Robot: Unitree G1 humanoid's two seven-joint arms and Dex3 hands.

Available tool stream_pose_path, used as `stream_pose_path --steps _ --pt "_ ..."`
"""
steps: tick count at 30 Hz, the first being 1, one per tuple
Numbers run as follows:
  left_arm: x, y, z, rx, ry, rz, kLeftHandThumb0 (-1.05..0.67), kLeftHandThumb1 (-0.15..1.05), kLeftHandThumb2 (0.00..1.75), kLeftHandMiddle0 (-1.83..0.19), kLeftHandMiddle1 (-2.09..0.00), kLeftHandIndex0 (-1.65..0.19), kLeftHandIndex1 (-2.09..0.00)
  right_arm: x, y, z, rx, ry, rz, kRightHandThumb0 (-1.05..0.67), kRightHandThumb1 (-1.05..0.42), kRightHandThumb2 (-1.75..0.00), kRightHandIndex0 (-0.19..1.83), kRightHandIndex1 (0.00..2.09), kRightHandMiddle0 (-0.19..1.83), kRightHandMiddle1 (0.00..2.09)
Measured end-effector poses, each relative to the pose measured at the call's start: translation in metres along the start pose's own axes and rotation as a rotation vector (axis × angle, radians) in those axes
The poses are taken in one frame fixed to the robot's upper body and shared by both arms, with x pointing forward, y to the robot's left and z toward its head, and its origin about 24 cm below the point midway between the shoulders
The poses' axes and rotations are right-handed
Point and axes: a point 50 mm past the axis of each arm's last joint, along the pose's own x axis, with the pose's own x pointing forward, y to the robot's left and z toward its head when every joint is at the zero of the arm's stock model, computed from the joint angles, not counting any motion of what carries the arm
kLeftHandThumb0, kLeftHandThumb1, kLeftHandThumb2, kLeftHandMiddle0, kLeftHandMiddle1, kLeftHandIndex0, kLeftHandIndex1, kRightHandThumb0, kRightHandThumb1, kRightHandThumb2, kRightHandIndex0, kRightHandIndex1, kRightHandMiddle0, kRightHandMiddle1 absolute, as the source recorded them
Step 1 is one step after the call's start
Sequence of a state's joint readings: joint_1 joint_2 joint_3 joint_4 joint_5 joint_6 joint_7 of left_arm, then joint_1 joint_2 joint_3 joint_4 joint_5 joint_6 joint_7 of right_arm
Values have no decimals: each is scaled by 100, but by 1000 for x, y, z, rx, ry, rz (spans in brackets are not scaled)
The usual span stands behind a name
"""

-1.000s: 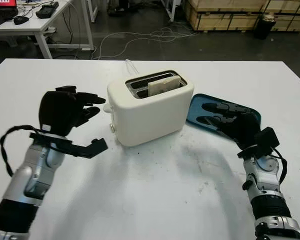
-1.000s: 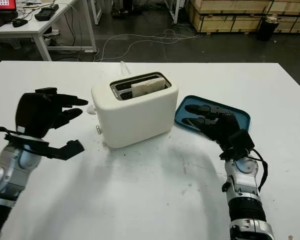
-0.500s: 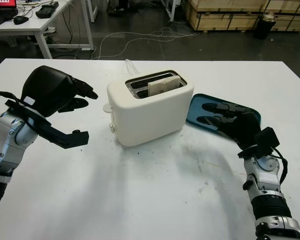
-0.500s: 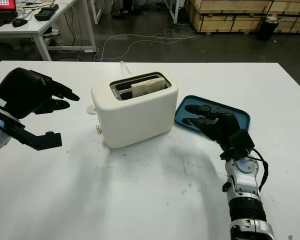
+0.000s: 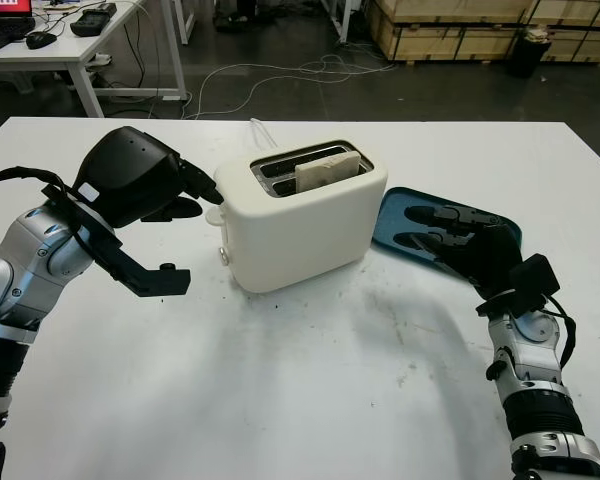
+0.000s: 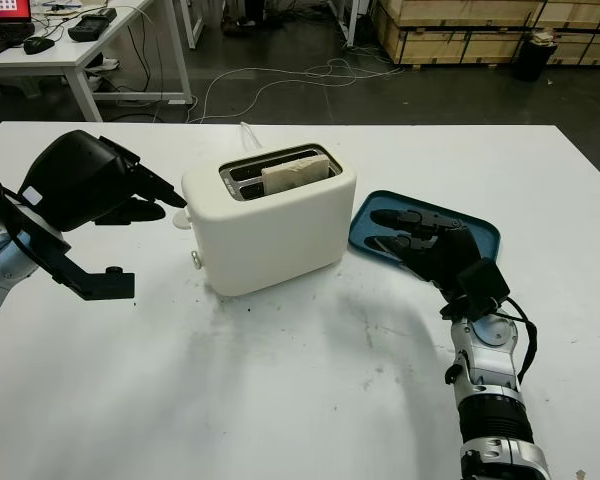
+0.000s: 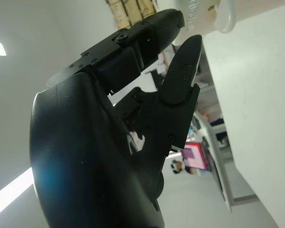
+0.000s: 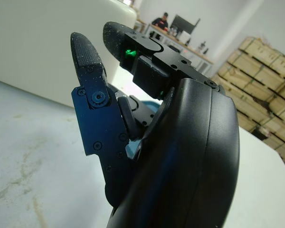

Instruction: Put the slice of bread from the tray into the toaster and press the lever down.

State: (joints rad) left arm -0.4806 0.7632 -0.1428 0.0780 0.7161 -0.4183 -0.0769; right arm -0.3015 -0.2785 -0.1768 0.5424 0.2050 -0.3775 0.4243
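One slice of bread (image 5: 327, 171) already stands in the toaster (image 5: 300, 215), in the slot on the near side. It stands on its edge, with its top sticking up a little. Its long side runs along the slot, from the lever end toward the tray (image 5: 480, 222) end. Bread is light and soft, so it would squash if pinched hard, but it needs no more holding now.

What is left is the lever (image 5: 214, 214). It is a small white knob on the toaster's left end, and it looks hard and smooth. I think it should be pushed from on top, straight down.

The left hand (image 5: 140, 188) is mostly closed and holds nothing. Its fingers (image 7: 184, 59) point at the lever and are just beside it. The right hand (image 5: 475, 245) is open over the tray and holds nothing. The toaster sits in the middle of the bench (image 5: 310, 390).
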Motion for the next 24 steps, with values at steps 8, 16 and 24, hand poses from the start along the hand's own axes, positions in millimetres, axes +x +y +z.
stream_pose_path --steps 8,16,24 --pt "6 -7 -1 32 -15 -55 -37 78 0 -111 -128 -121 0 0 0 0 0 -1 0 -52 -82 0 116 1 108 0" --pt "6 -11 -3 29 -10 -91 -33 78 0 -109 -131 -121 0 0 0 0 0 -1 -1 -53 -82 0 117 1 108 0" --pt "6 -15 -4 22 -8 -114 -34 79 0 -107 -135 -121 0 0 0 0 -2 0 -2 -53 -83 0 116 0 107 0"
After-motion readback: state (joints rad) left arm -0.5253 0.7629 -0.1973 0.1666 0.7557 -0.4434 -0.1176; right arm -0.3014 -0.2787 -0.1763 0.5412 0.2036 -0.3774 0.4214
